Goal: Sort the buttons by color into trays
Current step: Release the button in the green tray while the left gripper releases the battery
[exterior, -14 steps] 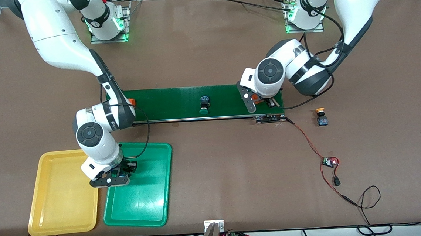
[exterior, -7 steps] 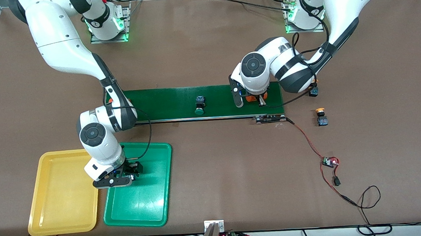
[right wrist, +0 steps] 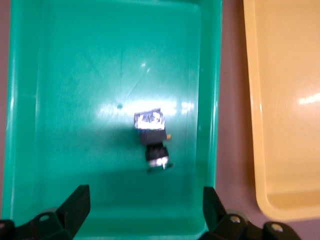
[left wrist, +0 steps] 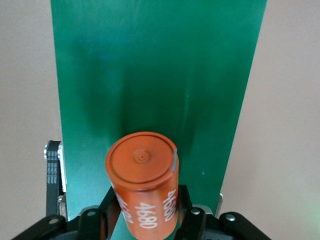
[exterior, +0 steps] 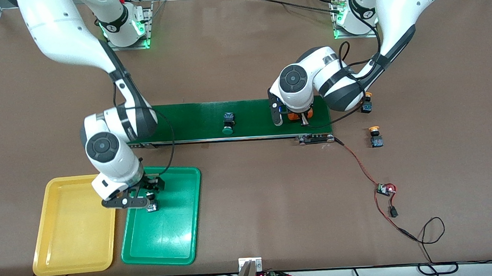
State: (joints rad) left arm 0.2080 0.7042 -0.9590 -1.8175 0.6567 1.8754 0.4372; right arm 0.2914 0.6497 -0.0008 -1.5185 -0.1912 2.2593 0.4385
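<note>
A long dark-green conveyor belt point(exterior: 210, 121) is laid across the middle of the table. Nearer the front camera, toward the right arm's end, a yellow tray point(exterior: 74, 254) and a green tray point(exterior: 179, 238) are set just beside each other. The right gripper point(exterior: 139, 197) is held over the green tray with its fingers spread wide, nothing between them; a button point(right wrist: 151, 137) is seen lying on its side in that tray. The left gripper point(exterior: 296, 116) is placed over the belt's end and is clamped on an orange cylinder point(left wrist: 145, 182) with white print. A green-capped button point(exterior: 227, 124) rests on the belt. Two yellow-capped buttons point(exterior: 375, 136) point(exterior: 367, 103) lie on the table toward the left arm's end, off the belt.
</note>
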